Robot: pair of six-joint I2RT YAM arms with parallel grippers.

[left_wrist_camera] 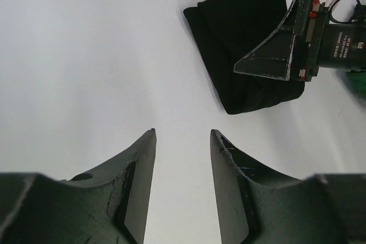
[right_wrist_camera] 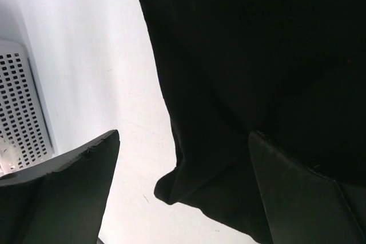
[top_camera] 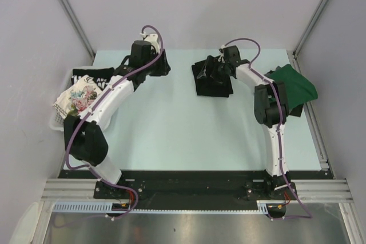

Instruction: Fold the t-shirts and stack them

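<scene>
L gripper (left_wrist_camera: 183,132): jaws part-open with a modest gap, nothing btwn them; only bare table (left_wrist_camera: 86,55) under the tips.
R gripper (right_wrist_camera: 183,134): jaws spread wide, not clamped on anything; sits low over the edge of the plain black tee.
Plain black tee (top_camera: 213,81): folded to a rough rectangle, flat on table, right under R gripper. In R wrist view the cloth edge runs btwn the jaws, w/ one finger (right_wrist_camera: 303,198) over cloth and the other over bare table. From L gripper it's ahead and to the right, well apart.
Dark green tee (top_camera: 296,84): loose heap at table's right edge, on the far side of the R arm from its gripper; apart from plain black tee.
Lettered black tee (top_camera: 91,77): in basket, left of L gripper, white lettering facing up.
Floral tee (top_camera: 83,96): same basket, touching lettered black tee, on the side toward the arm bases.
Basket (top_camera: 57,119): white slatted plastic, at table's left edge, left of L gripper; L arm crosses part of it in top view.
Grippers: well apart, R gripper ahead-right of L gripper.
</scene>
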